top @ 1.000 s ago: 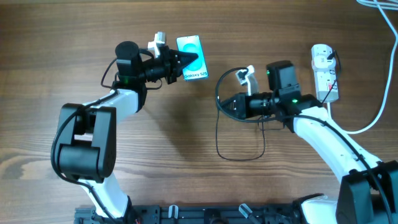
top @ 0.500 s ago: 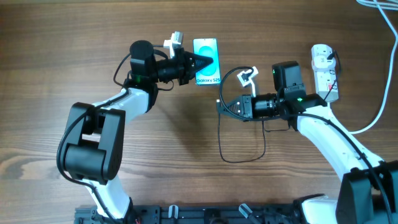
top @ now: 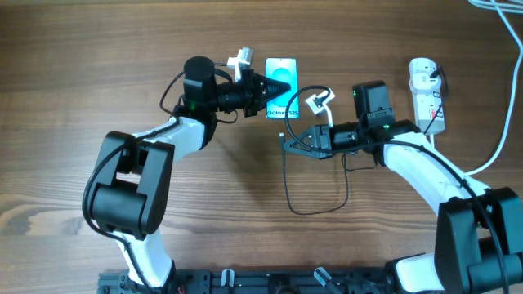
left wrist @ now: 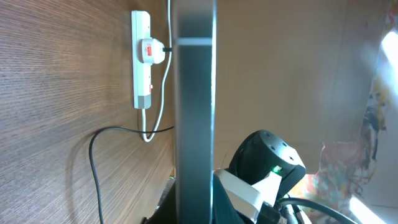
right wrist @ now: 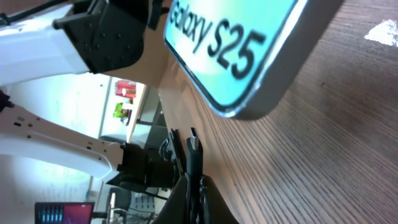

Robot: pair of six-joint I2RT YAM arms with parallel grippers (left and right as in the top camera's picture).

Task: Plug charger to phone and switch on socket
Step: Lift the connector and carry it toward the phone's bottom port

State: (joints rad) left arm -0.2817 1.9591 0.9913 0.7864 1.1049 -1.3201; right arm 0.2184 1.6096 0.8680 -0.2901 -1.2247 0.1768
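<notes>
1. Left fingers — pinching the phone by its left edge. It looks lifted off the desk, screen up.
2. Right fingers — just below the phone, pressed together on the charger. Its connector tip pokes out towards the phone's lower end.
3. Cable slack — loops on the desk further below the phone.
4. Socket — well right of the phone, untouched.

Step in hand, as you should judge it: mating connector to port. Brace the phone with your left arm, line the tip square to its lower edge, then feed it slowly, without sideways force.

Hard to make out: the port itself shows in no view. The left wrist view gives the phone only edge-on and cuts off the fingers. The connector's orientation and the socket's switch position are unreadable.
</notes>
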